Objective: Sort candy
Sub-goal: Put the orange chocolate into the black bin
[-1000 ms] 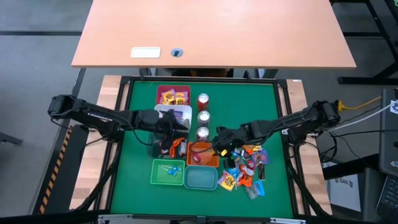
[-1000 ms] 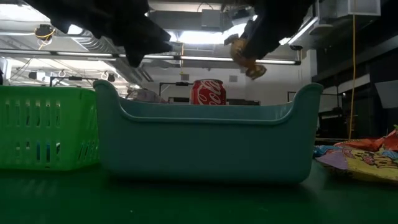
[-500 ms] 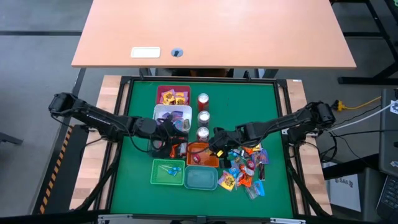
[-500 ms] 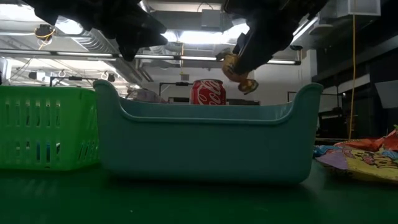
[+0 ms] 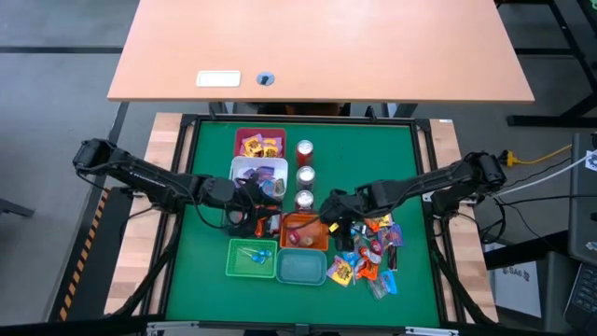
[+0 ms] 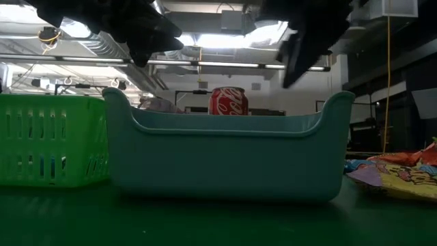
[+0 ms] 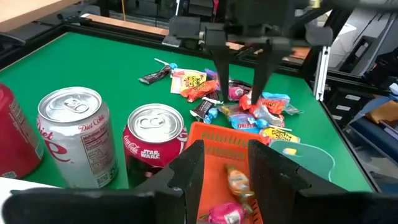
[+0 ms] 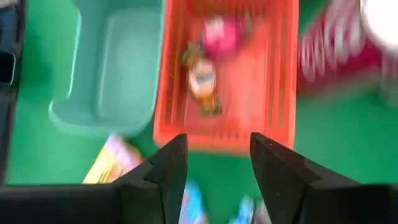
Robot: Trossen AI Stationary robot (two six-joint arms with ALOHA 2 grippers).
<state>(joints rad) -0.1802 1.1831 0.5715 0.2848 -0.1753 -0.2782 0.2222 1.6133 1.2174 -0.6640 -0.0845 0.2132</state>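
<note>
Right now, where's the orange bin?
High view: the orange bin sits mid-table, just below the three cans, above the teal bin, left of the candy pile.

A lab or workshop: exposed ceiling ducts and strip lights (image 6: 205,65), loose cables (image 5: 536,154), bare wooden desk (image 5: 322,47).

the table top (image 5: 205,271) is plain green, and on it the orange bin (image 5: 303,231) has a slatted wall, with a pink sweet (image 8: 222,34) and a yellow-brown sweet (image 8: 203,79) inside it. just in front of the orange bin sits a teal bin (image 5: 300,269), with a green slatted bin (image 5: 252,259) beside that. behind the orange bin stand red-and-silver cans (image 5: 305,175), and beside it lies a pile of candy (image 5: 373,254) in red, blue, yellow and orange wrappers.
</note>
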